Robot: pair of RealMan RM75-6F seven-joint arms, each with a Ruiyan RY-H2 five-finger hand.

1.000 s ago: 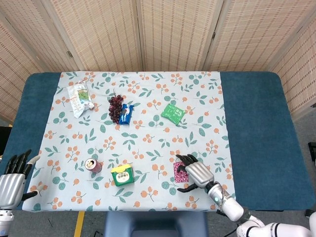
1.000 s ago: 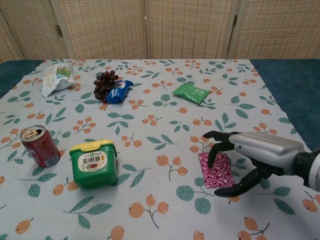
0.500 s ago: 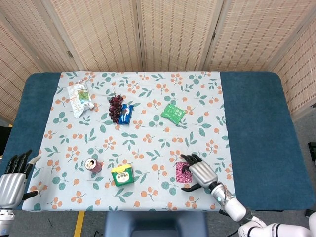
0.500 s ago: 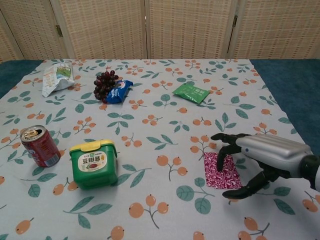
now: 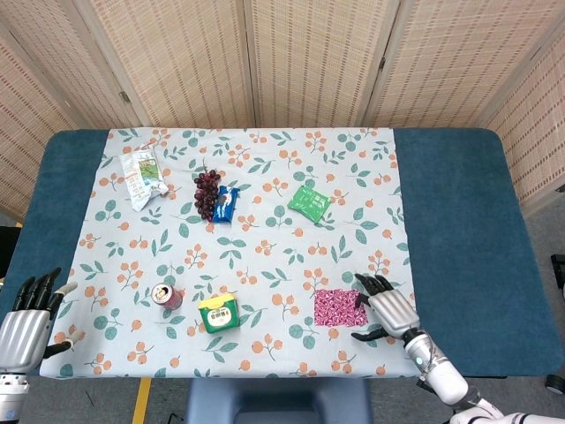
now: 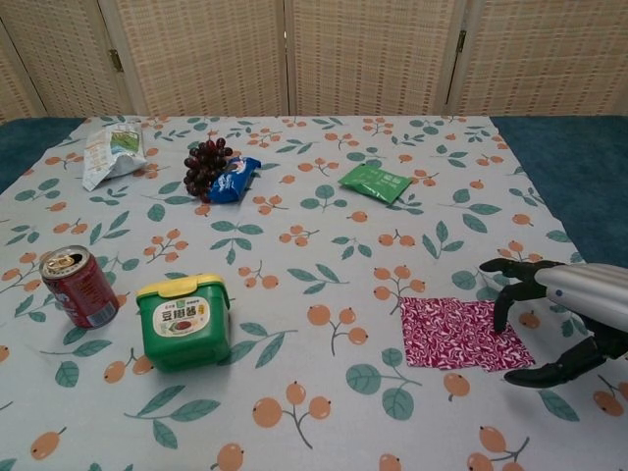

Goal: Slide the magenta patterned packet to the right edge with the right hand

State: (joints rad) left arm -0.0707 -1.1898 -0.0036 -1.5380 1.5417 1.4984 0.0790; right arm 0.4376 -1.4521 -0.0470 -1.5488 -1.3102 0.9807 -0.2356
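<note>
Two overlapping magenta packets lie flat, their right edge under the open-fingered right hand.

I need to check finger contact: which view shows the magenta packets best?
The chest view: the magenta packets fill more of the frame, with the right robot hand at their right end. The head view shows them small, from above, still on the floral cloth.

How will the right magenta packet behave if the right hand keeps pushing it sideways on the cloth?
The right magenta patterned packet lies flat and thin, so it is probably light and should slide rather than tip or roll. It looks like soft film, so it may buckle under the right hand, whose fingers are at its right edge. The tablecloth could bunch.
</note>
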